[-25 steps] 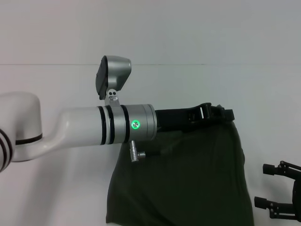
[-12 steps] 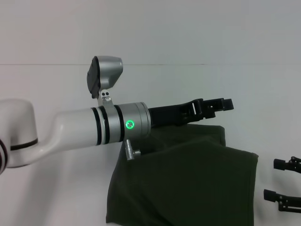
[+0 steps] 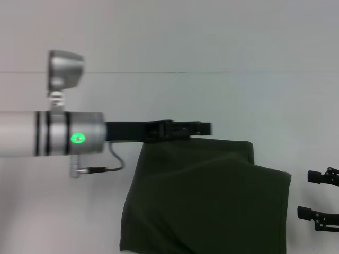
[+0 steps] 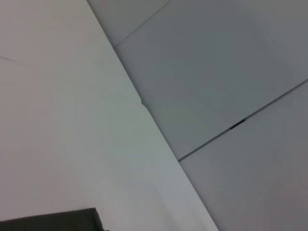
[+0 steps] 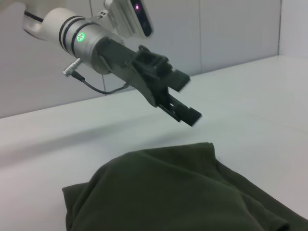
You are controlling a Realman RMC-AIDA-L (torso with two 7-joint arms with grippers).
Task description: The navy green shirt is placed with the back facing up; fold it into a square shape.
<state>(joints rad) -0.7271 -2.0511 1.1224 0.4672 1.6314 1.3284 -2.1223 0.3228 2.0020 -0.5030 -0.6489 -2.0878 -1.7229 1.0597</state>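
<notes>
Large dark olive-green cotton shirt [image 3: 206, 198], folded w/ layers overlapping, lies on white tabletop [image 3: 265, 100]; black left gripper [image 5: 185, 98] hovers above shirt's far edge, fingers apart, holding nothing; black right gripper [image 3: 322, 200] beside shirt's right edge, fingers spread, empty.

Your head camera is looking forward and down at the bench [image 3: 63, 211], quite near, with the left claw [image 3: 204, 128] reaching across its middle. The left wrist camera is facing away toward the wall, catching only one corner of the navy green shirt [image 4: 53, 222]. The right wrist camera is looking low across the bench, sharing the shirt [image 5: 163, 192] and left claw [image 5: 185, 98] with the head view.
</notes>
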